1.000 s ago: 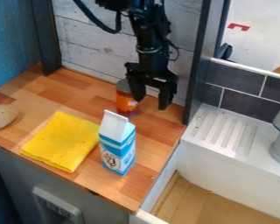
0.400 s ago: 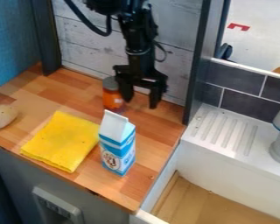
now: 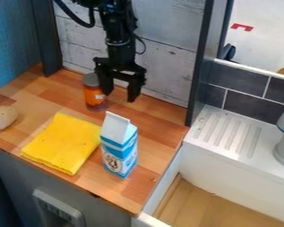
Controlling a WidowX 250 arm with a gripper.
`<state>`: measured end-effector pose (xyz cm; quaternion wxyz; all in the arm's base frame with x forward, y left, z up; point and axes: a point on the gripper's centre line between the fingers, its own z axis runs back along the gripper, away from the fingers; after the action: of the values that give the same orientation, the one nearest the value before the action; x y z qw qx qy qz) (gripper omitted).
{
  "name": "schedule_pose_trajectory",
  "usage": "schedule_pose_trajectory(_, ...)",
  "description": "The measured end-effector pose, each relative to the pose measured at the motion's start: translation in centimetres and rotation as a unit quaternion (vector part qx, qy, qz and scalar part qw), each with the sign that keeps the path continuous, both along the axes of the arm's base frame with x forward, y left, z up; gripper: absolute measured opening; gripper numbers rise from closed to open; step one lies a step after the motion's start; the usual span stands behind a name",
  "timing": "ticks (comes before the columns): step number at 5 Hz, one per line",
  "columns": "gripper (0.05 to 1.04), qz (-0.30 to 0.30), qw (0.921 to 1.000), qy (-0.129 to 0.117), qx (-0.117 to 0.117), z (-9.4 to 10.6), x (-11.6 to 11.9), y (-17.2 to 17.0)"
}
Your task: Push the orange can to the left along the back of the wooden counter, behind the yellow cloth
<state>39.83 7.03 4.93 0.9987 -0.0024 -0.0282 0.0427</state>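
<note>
With gripper (image 3: 120,92) spread and empty right beside orange jar (image 3: 92,95), could knock it over by swinging sideways, or bump wall (image 3: 171,53) by straying backward.

You are looking at a blue-and-white carton (image 3: 122,148) that is bearing a round dark emblem (image 3: 113,163) low on one side, its markings too small to make out. The orange jar (image 3: 93,94) is showing a pale label patch (image 3: 100,96), and you are getting no readable words or numbers there either.
</note>
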Motion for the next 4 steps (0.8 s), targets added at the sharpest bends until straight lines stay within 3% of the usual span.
schedule_pose_trajectory(2,0.998,-0.005,0.9993,0.034,0.012,0.3,-0.9,3.7)
schedule_pose_trajectory(4,0.998,0.008,0.9983,0.053,0.021,1.0,-1.8,6.9)
